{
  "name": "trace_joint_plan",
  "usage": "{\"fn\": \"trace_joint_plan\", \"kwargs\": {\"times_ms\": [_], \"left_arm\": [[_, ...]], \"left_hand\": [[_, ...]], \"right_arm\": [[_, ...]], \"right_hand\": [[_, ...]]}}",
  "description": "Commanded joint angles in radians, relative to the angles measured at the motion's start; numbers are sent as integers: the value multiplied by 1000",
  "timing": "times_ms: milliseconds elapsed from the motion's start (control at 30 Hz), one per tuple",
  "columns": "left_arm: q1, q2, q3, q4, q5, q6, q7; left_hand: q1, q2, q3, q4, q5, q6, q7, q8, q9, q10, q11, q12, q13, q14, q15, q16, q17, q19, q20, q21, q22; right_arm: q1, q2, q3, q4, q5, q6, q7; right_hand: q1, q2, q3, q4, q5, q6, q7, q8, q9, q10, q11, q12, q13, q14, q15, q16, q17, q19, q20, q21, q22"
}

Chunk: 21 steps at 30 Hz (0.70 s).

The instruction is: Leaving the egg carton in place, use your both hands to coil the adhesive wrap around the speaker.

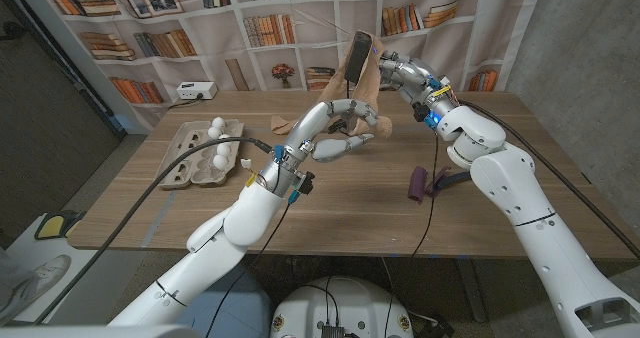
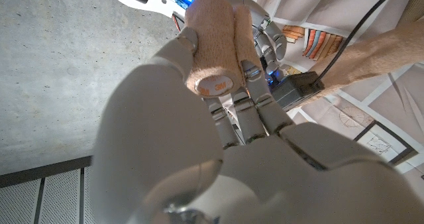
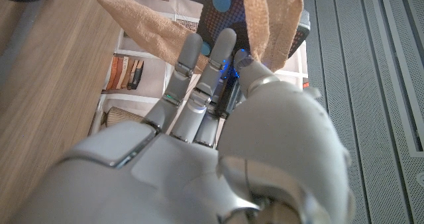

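1. Fingers (image 2: 255, 85) of the left hand (image 1: 335, 128) hold the roll of tan adhesive wrap (image 2: 215, 48). In the left wrist view the roll sits between the thumb and the other fingers, and its round end faces the camera.

2. The right hand (image 1: 405, 76) is up in the air over the far side of the table (image 1: 350, 208). It grips the dark speaker (image 1: 357, 56) and holds it upright. In the right wrist view its fingers are pressed on the speaker's dotted front.

3. A loose strip of wrap runs from the roll up to the speaker. It already hangs over the speaker's body, so I think the coiling has begun but is not done.

4. The wrap looks soft, light and bendy. It likely sticks to itself, so it can bunch up or twist if it goes slack. Holding the roll by its sides seems best, so it can turn and let out more strip.

5. The speaker looks hard and smooth. It could slip, so a firm hold on its lower part is safest, away from where the wrap must go.

6. The egg carton (image 1: 205, 153) lies on the table to the left, well apart from both hands, with white eggs (image 1: 218, 128) in it.

7. A purple thing (image 1: 418, 183) lies on the table near the right arm. I cannot tell what it is.
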Motion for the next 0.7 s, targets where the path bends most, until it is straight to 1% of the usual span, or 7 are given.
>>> {"fn": "trace_joint_plan", "kwargs": {"times_ms": [33, 233, 400, 533, 633, 667, 700], "left_arm": [[17, -12, -3, 26, -3, 33, 6], [-1, -20, 9, 50, -9, 50, -12], [-19, -29, 24, 69, -9, 58, -28], [-40, -40, 46, 95, -21, 65, -52], [-57, -50, 63, 120, -20, 63, -63], [-62, -55, 69, 128, -23, 63, -66], [-72, -63, 79, 143, -23, 66, -72]], "left_hand": [[107, 111, 18, 18, 2, 3, 5, 2, 1, 2, 3, 8, 4, 189, -184, 0, 11, -86, -80, 8, 0], [107, 111, 17, 19, 2, 6, 7, 3, -1, 2, 3, 8, 4, 189, -184, 0, 12, -88, -81, 10, 0], [106, 111, 16, 20, 1, 6, 8, 3, -1, 3, 3, 9, 4, 191, -182, 0, 13, -90, -81, 13, 0], [111, 112, 18, 17, 1, 6, 5, 4, -1, 4, 2, 10, 6, 188, -183, -2, 13, -92, -82, 13, -1], [112, 112, 19, 16, 0, 7, 6, 5, 0, 2, 2, 9, 5, 186, -182, -3, 13, -94, -82, 14, -1], [113, 112, 18, 16, 0, 5, 6, 5, 1, 1, 0, 9, 6, 187, -182, -3, 13, -94, -82, 14, -1], [113, 112, 18, 16, 0, 6, 6, 5, 1, 2, 0, 10, 7, 187, -182, -3, 13, -95, -82, 15, -1]], "right_arm": [[-10, 10, 51, -8, 104, -33, 41], [-13, 6, 59, -20, 113, -40, 45], [-21, 0, 58, -30, 116, -44, 50], [-25, 3, 56, -38, 130, -55, 53], [-27, 12, 58, -42, 163, -74, 58], [-27, 17, 59, -41, 183, -84, 63], [-23, 13, 53, -33, 183, -76, 92]], "right_hand": [[23, 34, 27, 31, 6, 3, -1, 2, 4, 40, -39, 5, 8, -5, -43, 1, 4, -7, -89, 4, 1], [24, 33, 26, 30, 6, 4, -2, 2, 4, 42, -43, 5, 6, -4, -43, 1, 5, -8, -89, 4, 1], [24, 34, 26, 30, 6, 4, -3, 2, 4, 42, -40, 5, 8, -4, -43, 1, 4, -9, -89, 5, 1], [24, 34, 25, 30, 6, 4, -2, 1, 4, 41, -41, 5, 10, -4, -43, 1, 5, -9, -88, 5, 2], [24, 34, 25, 30, 6, 5, -2, 2, 4, 41, -40, 4, 9, -5, -43, 0, 4, -9, -88, 5, 2], [24, 34, 25, 31, 6, 5, -2, 2, 4, 42, -40, 4, 9, -4, -43, 0, 4, -9, -88, 5, 2], [24, 34, 25, 31, 6, 5, -2, 2, 4, 42, -39, 4, 9, -3, -43, 1, 5, -9, -88, 5, 2]]}}
